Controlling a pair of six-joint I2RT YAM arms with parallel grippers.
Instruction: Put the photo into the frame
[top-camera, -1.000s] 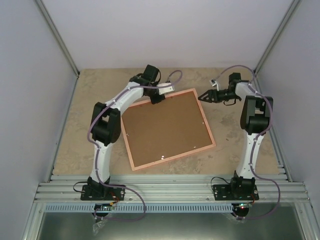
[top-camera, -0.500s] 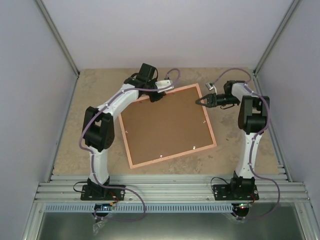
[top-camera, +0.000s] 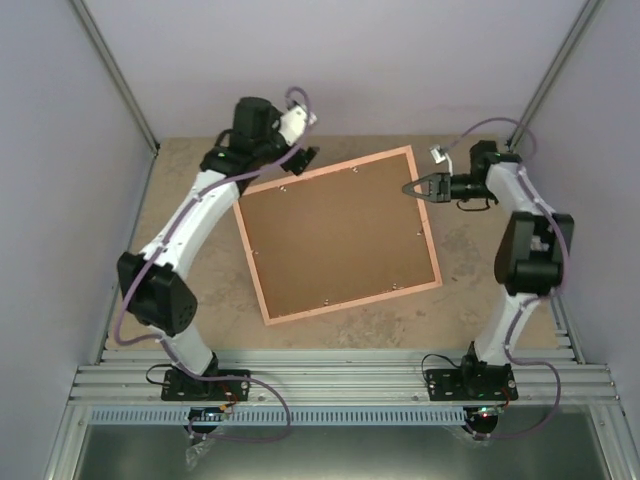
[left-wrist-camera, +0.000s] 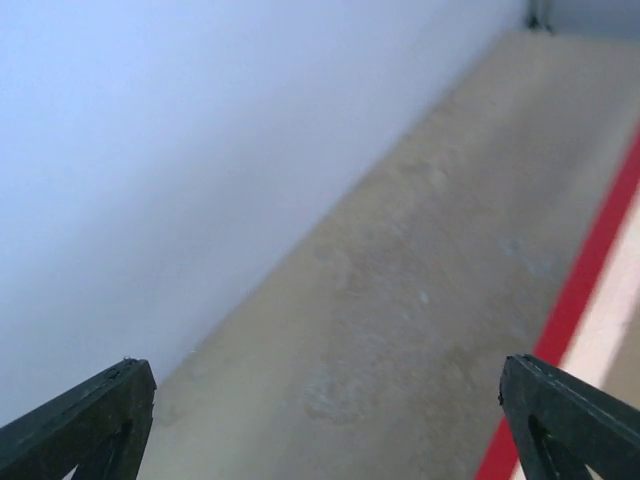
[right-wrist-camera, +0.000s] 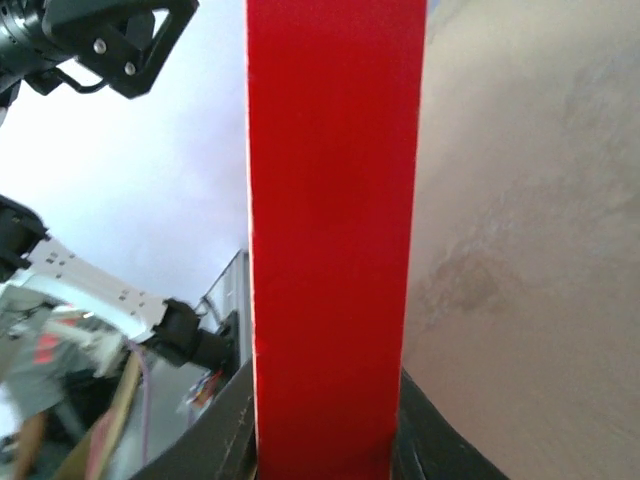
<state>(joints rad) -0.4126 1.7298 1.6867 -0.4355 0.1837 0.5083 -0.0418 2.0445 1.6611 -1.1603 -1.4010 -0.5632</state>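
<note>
The frame (top-camera: 350, 302) is held back up above the table, its pale orange-pink rim around a brown backing board (top-camera: 335, 235). The photo is hidden in every view. My right gripper (top-camera: 410, 187) is shut on the frame's right rim near the far corner. In the right wrist view the red bar of the frame (right-wrist-camera: 335, 230) fills the gap between the jaws of the right gripper (right-wrist-camera: 325, 440). My left gripper (top-camera: 298, 155) hangs above the frame's far edge, touching nothing. In the left wrist view the left gripper (left-wrist-camera: 322, 368) is open over bare table, with the frame's red edge (left-wrist-camera: 578, 290) at the right.
A pale back wall (top-camera: 340, 70) and side walls close in the tan tabletop (top-camera: 180, 200). Aluminium rails (top-camera: 340, 380) run along the near edge by the arm bases. The back wall (left-wrist-camera: 200, 150) stands close ahead of the left gripper.
My left gripper has let go of the frame's far edge, opened and lifted back-left. The right gripper has shut on the frame's right rim, and the frame has turned slightly and shifted a little toward the back wall.
</note>
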